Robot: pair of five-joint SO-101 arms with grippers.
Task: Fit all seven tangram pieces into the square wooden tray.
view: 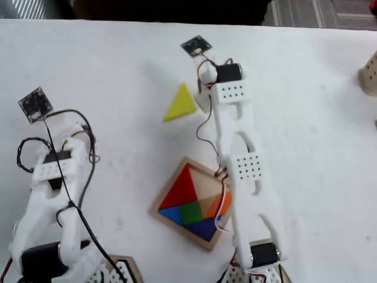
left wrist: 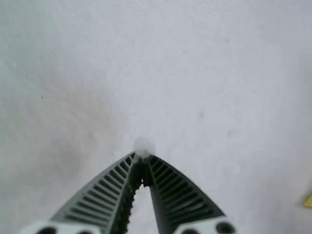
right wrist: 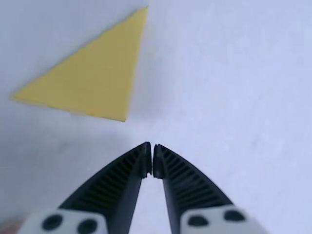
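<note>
On the white table (view: 106, 71), the square wooden tray (view: 166, 197) sits turned like a diamond at lower centre of the high view. It holds coloured pieces (view: 191, 211) in red, green, blue and orange, with bare wood showing beside the red one. The yellow triangle (view: 179, 103) lies flat on the table above the tray, well apart from it. The right gripper (right wrist: 151, 158) hangs just beside the triangle, fingers pressed together on nothing. At lower left, the left gripper (left wrist: 141, 163) is likewise closed and empty over bare tabletop.

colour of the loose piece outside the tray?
Yellow: the triangle. The right wrist view shows it best.
</note>
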